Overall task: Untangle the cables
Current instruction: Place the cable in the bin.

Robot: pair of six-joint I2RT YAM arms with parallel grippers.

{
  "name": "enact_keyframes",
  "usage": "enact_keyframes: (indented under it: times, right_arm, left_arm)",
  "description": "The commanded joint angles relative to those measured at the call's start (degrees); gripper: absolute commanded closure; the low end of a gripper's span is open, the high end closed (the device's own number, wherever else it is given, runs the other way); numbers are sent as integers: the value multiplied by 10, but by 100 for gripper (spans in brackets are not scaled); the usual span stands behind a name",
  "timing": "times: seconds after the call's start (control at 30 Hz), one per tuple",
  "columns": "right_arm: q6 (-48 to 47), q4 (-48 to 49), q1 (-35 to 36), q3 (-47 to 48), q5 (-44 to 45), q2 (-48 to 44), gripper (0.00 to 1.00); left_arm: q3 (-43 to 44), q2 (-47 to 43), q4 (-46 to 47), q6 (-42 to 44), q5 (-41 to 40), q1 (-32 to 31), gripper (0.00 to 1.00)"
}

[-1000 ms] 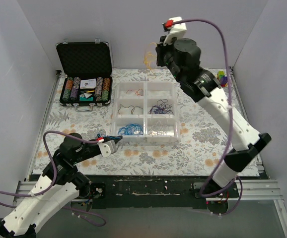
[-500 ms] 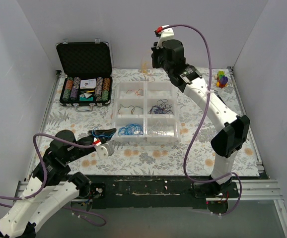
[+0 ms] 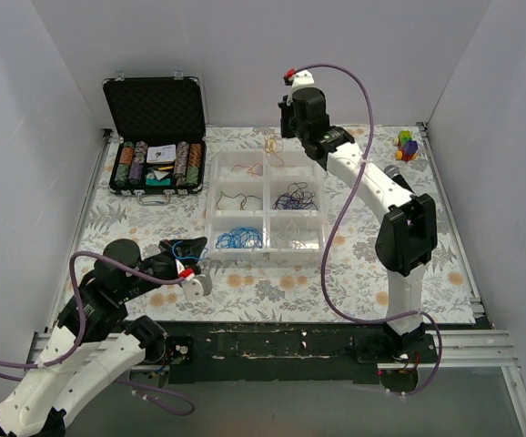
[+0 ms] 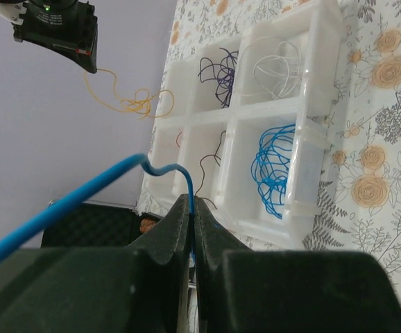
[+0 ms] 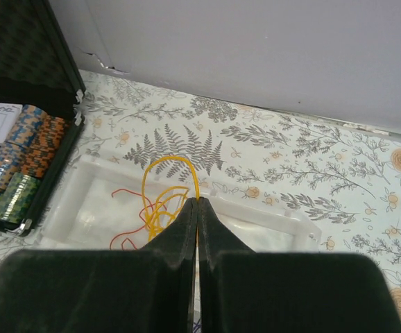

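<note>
My left gripper [image 3: 190, 248] is shut on a blue cable [image 4: 117, 177], held above the table just near-left of the white compartment tray [image 3: 268, 187]. My right gripper [image 3: 279, 137] is shut on a bunch of yellow cables [image 5: 162, 201] that hangs at the tray's far edge, beside the far-left compartment, where a red cable [image 5: 128, 194] lies. The yellow bunch also shows in the left wrist view [image 4: 134, 104]. Sorted cables lie in the tray: blue ones [image 3: 239, 239] near left, dark ones [image 3: 292, 197] in the middle right, pale ones [image 3: 290, 232] near right.
An open black case of poker chips [image 3: 154, 137] stands at the far left. A small colourful toy [image 3: 408, 146] sits at the far right corner. White walls close in the table on three sides.
My right arm has come down from high up to the tray's far edge with the yellow cables. My left gripper has drawn slightly back from the tray, still holding the blue cable.
</note>
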Motion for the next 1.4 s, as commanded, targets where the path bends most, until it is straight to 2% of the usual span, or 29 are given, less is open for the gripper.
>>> enact_keyframes:
  times: [0.0, 0.33, 0.4, 0.57, 0.67, 0.8, 0.93, 1.17, 1.37]
  right_arm:
    - [22, 42, -12, -17, 1, 8, 99]
    - [35, 45, -32, -56, -9, 24, 99]
    - [39, 40, -32, -67, -6, 26, 99]
    - [50, 48, -33, -111, -15, 12, 99]
    - [54, 44, -36, -126, -26, 3, 99]
    - [64, 34, -42, -143, -36, -11, 59]
    - [79, 50, -49, -184, -53, -62, 39]
    - [116, 123, -51, -320, -77, -200, 37]
    - [123, 142, -51, -401, -87, -303, 39]
  left_arm:
    - [21, -13, -40, 44, -17, -2, 100]
    - [1, -22, -46, 114, -17, -1, 100]
    - [-3, -13, -43, 150, -8, -2, 100]
    - [-37, 11, 25, 195, 6, -1, 100]
    - [-36, 66, 82, 172, 9, -1, 100]
    - [-29, 156, 185, 133, -13, -2, 100]
    - [4, 245, 283, 84, -43, -2, 100]
    - [22, 348, 422, 0, -65, 0, 100]
    - [15, 411, 494, -26, -75, 2, 100]
